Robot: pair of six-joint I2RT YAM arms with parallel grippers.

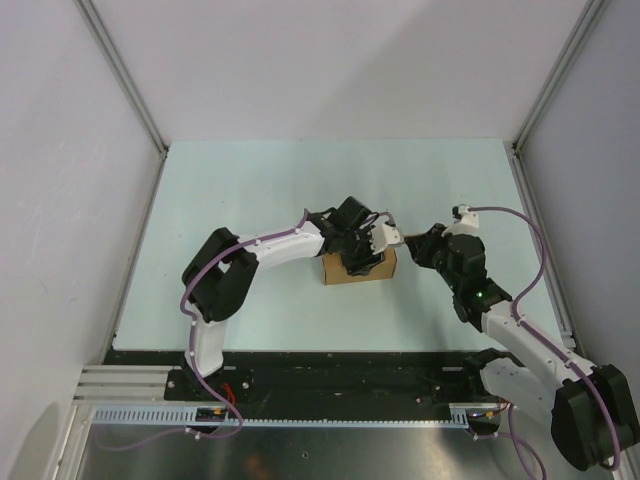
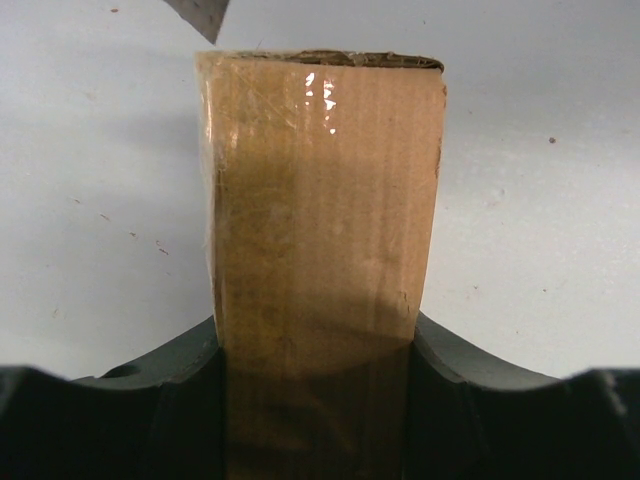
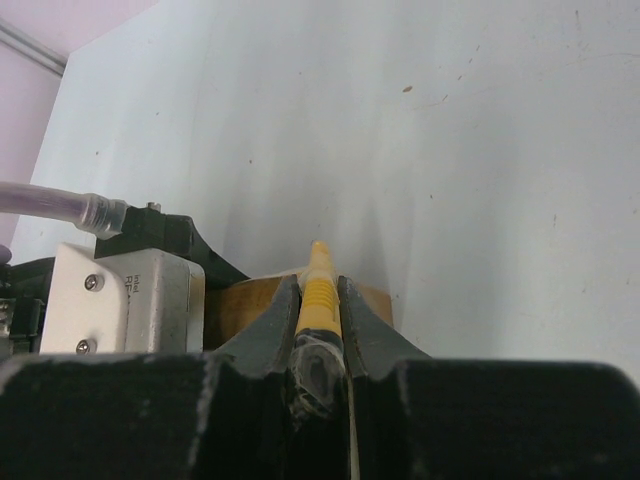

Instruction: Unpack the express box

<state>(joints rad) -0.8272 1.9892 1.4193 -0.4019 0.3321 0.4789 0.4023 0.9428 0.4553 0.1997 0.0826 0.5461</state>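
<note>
The left arm [image 1: 285, 243] is showing white shell links joined by bulky black joint housings [image 1: 222, 285], and the right arm [image 1: 530, 345] is wearing the same scheme. A lilac cable [image 1: 188, 300] is running along the left arm's outside, and a matching right cable [image 1: 537, 245] is arching off the right arm. A small green light [image 1: 481, 294] is glowing on the right arm's black wrist. The left hand [image 1: 362, 252] is carrying a white plate [image 3: 120, 300] fastened by silver screws [image 3: 92, 283]. The right hand [image 3: 320, 290] is showing dark, matt fingers [image 3: 265, 345].
</note>
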